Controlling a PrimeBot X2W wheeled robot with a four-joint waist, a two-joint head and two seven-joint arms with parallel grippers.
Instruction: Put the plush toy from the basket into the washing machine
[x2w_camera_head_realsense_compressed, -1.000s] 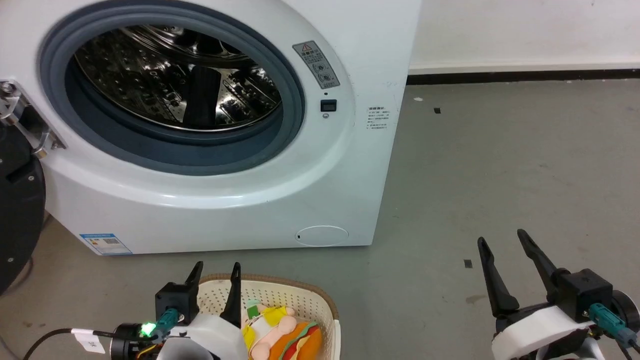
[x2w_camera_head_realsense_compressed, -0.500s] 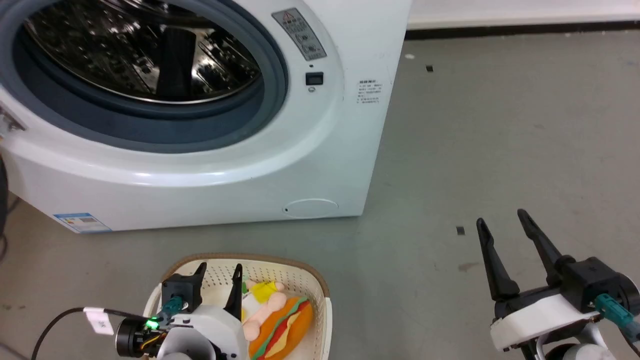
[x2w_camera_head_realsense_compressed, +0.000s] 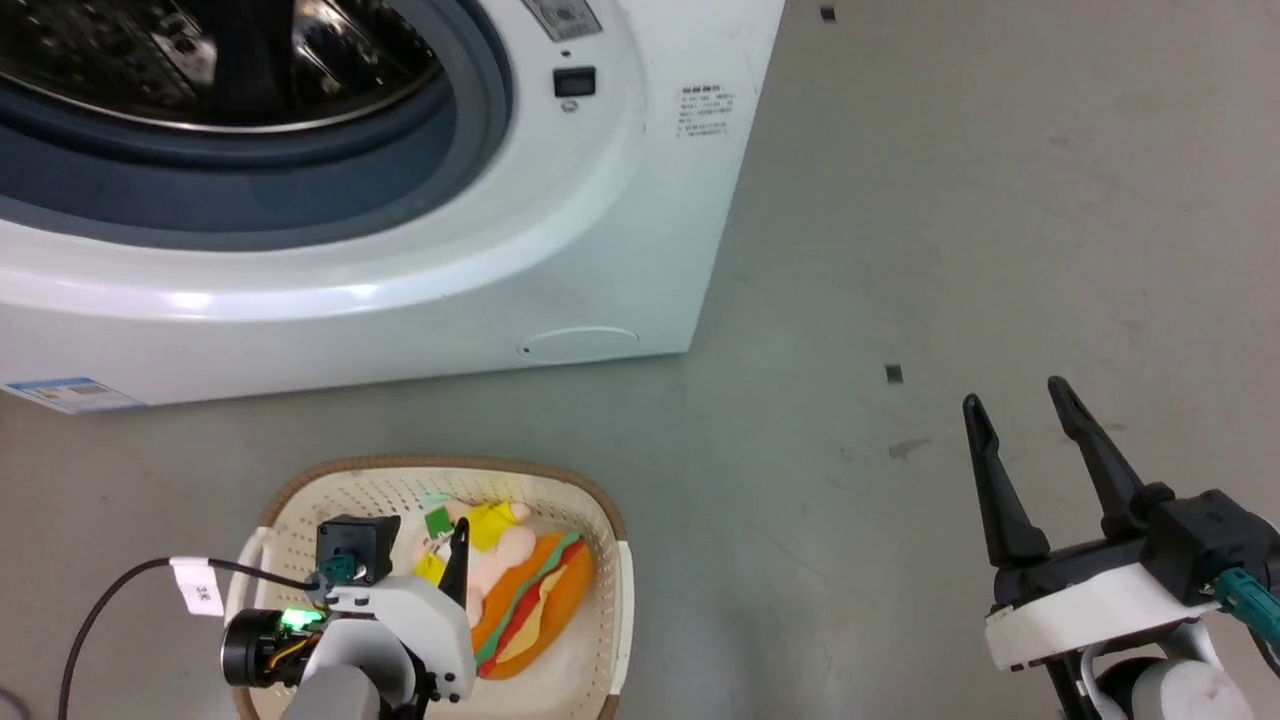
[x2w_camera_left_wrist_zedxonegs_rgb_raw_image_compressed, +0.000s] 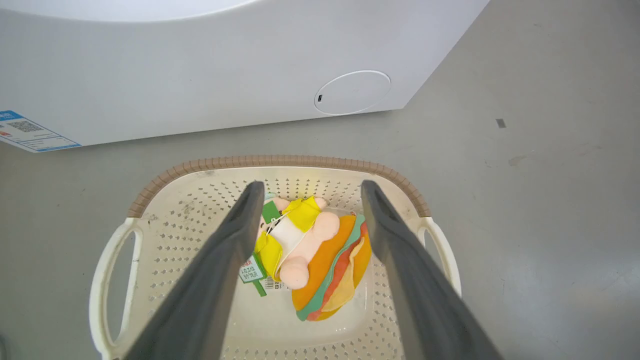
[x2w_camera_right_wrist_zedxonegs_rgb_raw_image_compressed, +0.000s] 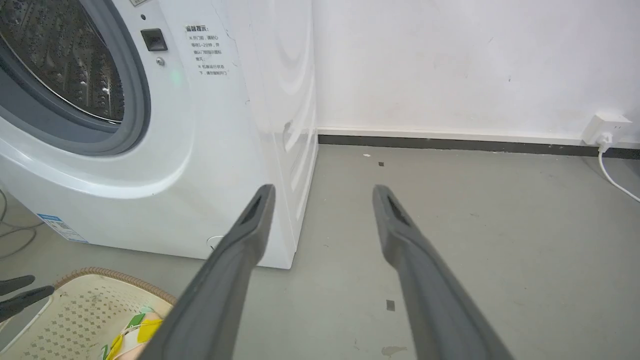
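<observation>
Head view: the plush toy (x2w_camera_head_realsense_compressed: 530, 600) lay in the perforated cream basket (x2w_camera_head_realsense_compressed: 420, 466), before the washing machine (x2w_camera_head_realsense_compressed: 600, 200); the right gripper (x2w_camera_head_realsense_compressed: 1012, 392) gaped empty.

Left wrist: the left gripper (x2w_camera_left_wrist_zedxonegs_rgb_raw_image_compressed: 311, 184), spread wide and empty, framed it. This looked like the reach; next, descend and pinch soft plush.

Right wrist: the steel drum (x2w_camera_right_wrist_zedxonegs_rgb_raw_image_compressed: 65, 60) gleamed.

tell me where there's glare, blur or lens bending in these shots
Head view: a glare streak on the washing machine, bright reflections in its drum. Left wrist view: the plush toy is sharp, the jaws of the left gripper loom large and soft-edged. Right wrist view: even, soft light; the jaws of the right gripper look stretched by the wide lens.
</observation>
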